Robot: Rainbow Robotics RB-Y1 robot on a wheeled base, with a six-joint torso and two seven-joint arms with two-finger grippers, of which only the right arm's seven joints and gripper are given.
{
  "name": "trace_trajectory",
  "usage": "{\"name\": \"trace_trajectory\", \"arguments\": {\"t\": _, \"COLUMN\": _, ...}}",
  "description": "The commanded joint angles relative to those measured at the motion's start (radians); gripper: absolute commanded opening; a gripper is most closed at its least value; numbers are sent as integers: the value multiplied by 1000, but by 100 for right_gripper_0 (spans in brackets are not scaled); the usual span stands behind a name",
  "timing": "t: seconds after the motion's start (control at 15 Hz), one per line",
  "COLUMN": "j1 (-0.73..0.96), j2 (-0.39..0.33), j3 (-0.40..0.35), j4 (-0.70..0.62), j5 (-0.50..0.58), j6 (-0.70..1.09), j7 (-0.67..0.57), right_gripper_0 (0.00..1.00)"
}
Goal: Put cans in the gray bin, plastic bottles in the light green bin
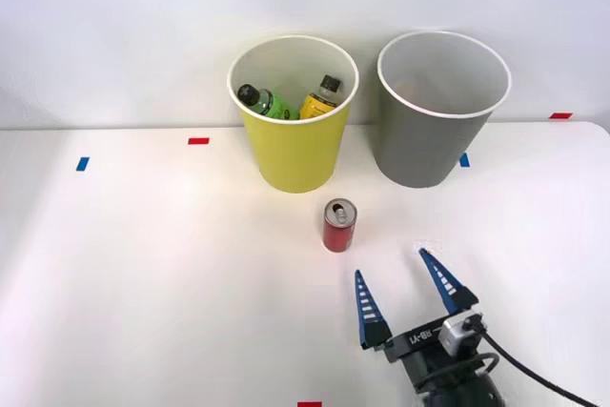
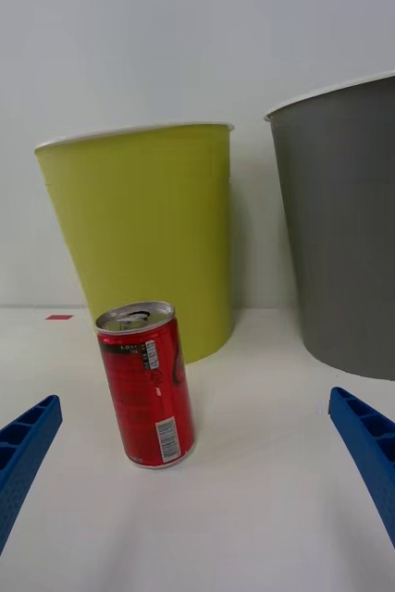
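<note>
Can: small red metal drink can [image 1: 339,225] stands upright on the white tabletop [image 1: 143,274], before both bins, unsorted.
Pincer: right pincer [image 1: 401,289] spread apart, empty, aimed canward, presumably to grasp.
Bottles: already inside yellow-green bin [image 1: 295,154]; gray bin [image 1: 429,140] awaits.

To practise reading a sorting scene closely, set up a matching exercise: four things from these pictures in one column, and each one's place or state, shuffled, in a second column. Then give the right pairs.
Column 1
1. red can
2. green bottle
3. gray bin
4. right gripper

Column 2
A. inside the light green bin, next to the yellow-orange bottle
B. jaws open, holding nothing
C. upright on the white table, in front of the bins
D. nothing seen inside it

Pairs: 1-C, 2-A, 3-D, 4-B
</note>
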Motion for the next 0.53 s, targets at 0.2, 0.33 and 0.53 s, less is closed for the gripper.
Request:
{"name": "trace_trajectory", "arguments": {"t": 0.2, "j1": -169, "j2": 43, "j3": 10, "j4": 164, "j5": -7, "j6": -4, "j7": 6, "right_gripper_0": 100}}
{"name": "trace_trajectory", "arguments": {"t": 0.33, "j1": -229, "j2": 72, "j3": 7, "j4": 234, "j5": -7, "j6": -6, "j7": 9, "right_gripper_0": 100}}
{"name": "trace_trajectory", "arguments": {"t": 0.53, "j1": -316, "j2": 103, "j3": 7, "j4": 314, "j5": 4, "j6": -6, "j7": 14, "right_gripper_0": 100}}
